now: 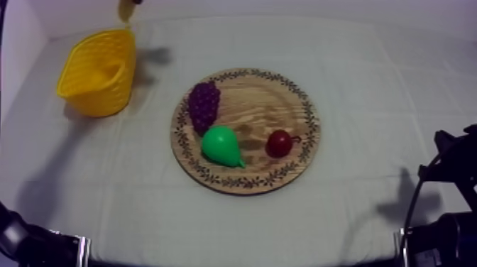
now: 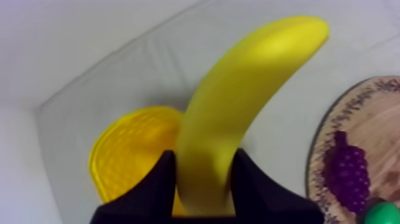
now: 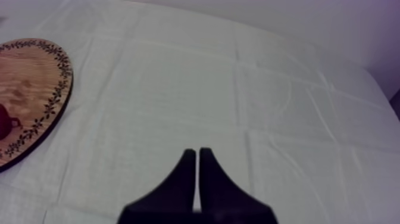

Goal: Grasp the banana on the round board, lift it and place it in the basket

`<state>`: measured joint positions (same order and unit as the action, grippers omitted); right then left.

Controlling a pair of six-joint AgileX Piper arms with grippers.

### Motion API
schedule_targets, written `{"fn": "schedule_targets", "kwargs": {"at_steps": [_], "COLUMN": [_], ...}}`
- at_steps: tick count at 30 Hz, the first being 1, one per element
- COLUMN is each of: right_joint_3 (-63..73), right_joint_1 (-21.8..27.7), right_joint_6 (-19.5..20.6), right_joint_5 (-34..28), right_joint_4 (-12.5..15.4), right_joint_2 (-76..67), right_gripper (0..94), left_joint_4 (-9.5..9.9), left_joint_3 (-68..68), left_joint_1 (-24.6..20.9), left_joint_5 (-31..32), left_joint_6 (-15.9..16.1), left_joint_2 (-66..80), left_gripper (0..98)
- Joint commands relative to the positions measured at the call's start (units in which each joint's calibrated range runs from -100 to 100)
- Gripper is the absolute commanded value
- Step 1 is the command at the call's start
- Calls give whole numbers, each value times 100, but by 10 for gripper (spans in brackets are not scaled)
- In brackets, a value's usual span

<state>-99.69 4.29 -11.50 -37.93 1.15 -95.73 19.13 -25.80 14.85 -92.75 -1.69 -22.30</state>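
My left gripper [image 2: 205, 156] has its fingers clamped round the banana [image 2: 238, 95], which rises from between them. Just beyond the fingers sits the yellow basket [image 2: 128, 149]. I judge this the carry step; next I must centre over the basket and release. My right gripper [image 3: 197, 154] is closed on nothing.

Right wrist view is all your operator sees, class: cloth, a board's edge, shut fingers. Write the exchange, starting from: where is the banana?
Observer: The banana is held by the left gripper, fingers shut on it.
Operator: Is it near the basket?
Observer: Yes. In the left wrist view, the yellow basket lies on the cloth just beyond the held banana.
Operator: What sits on the board?
Observer: A bunch of grapes and a pear lie on the wooden board with the small red fruit.
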Motion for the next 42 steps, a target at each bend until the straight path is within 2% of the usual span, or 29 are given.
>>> {"fn": "schedule_targets", "kwargs": {"at_steps": [1,8,17,32,42], "right_joint_3": [3,3,3,3,3], "right_joint_1": [0,0,0,0,0], "right_joint_6": [-1,-1,-1,-1,-1], "right_joint_5": [3,3,3,3,3], "right_joint_4": [-1,-1,-1,-1,-1], "right_joint_2": [-2,-2,-2,-2,-2], "right_gripper": [3,3,3,3,3], "left_joint_4": [-14,-80,-235,-452,-605], "left_joint_3": [600,1708,2530,2520,2552], "left_joint_1": [-298,-681,-856,-1176,-1260], "left_joint_5": [153,641,1251,1705,2104], "left_joint_6": [-30,-195,-398,-479,-450], "left_joint_2": [155,347,175,-350,-600], "left_gripper": [225,226,232,245,310]}}
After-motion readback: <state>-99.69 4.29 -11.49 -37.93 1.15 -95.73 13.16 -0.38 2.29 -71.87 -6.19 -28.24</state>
